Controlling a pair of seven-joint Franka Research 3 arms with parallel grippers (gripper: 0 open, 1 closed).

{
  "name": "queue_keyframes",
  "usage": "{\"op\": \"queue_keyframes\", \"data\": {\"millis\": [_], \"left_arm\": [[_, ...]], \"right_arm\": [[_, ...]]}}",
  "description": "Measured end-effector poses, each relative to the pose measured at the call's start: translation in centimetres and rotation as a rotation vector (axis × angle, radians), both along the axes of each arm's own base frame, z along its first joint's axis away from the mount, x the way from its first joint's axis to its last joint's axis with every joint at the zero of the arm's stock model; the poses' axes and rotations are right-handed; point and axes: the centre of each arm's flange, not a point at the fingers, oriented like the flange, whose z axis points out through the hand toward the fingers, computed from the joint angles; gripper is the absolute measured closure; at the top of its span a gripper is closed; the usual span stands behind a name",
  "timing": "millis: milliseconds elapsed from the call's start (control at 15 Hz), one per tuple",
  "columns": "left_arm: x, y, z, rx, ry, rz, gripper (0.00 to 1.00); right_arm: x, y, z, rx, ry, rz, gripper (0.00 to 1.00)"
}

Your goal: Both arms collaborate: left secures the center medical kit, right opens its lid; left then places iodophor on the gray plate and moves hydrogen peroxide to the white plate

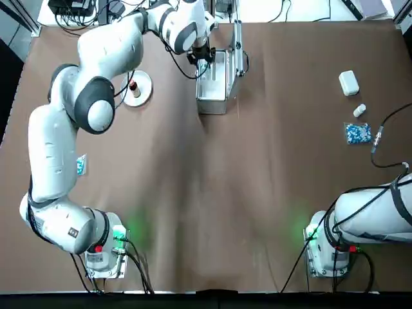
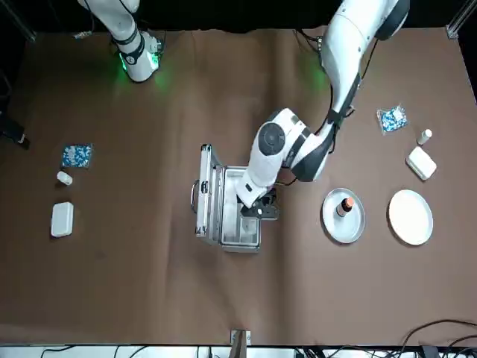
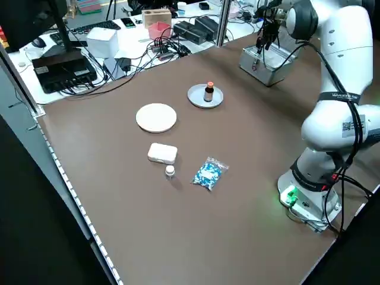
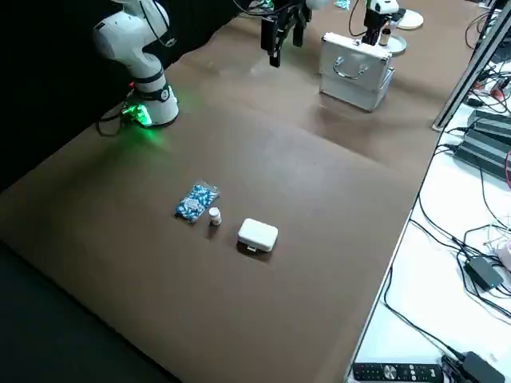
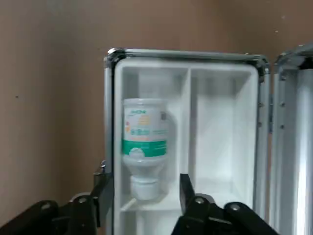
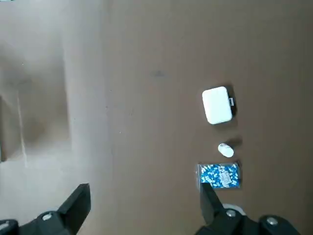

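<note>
Left hand (image 5: 142, 193) over open kit (image 2: 231, 209), fingers apart around peroxide (image 5: 144, 139).
I see iodophor (image 2: 346, 205) on gray plate (image 2: 343, 224); white plate (image 2: 411, 217) bare; right hand (image 6: 142, 205) spread, raised above surface (image 1: 257, 193).

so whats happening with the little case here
The medical kit sits open, lid up. The brown iodophor bottle already stands on the gray plate. The left gripper, open, hovers over the hydrogen peroxide bottle lying in the case. The white plate holds nothing yet. The right gripper hangs open off to the side.
</note>
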Motion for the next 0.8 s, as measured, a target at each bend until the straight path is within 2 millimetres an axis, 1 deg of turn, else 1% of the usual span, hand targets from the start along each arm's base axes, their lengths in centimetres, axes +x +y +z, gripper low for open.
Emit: {"op": "queue_keyframes", "data": {"millis": [200,267,533,667,800], "left_arm": [[0.1,-0.4,-0.1,-0.008,-0.026,-0.004,0.41],[0.3,-0.4,-0.2,-0.012,-0.03,-0.001,0.44],[0.9,-0.2,-1.7,-0.006,-0.032,0.005,0.48],[0.8,-0.4,-2.4,0.01,-0.038,0.0,0.49],[0.5,-0.9,-2.4,0.015,-0.042,-0.007,0.49]], "right_arm": [[0.0,0.0,0.0,0.0,0.0,0.001,0.01],[0.0,0.1,0.0,0.0,0.001,0.002,0.01],[0.0,0.6,-0.1,0.001,0.005,0.011,0.01],[0.0,0.6,-0.1,0.001,0.006,0.011,0.01],[0.0,0.7,-0.1,0.001,0.009,0.012,0.01]]}}
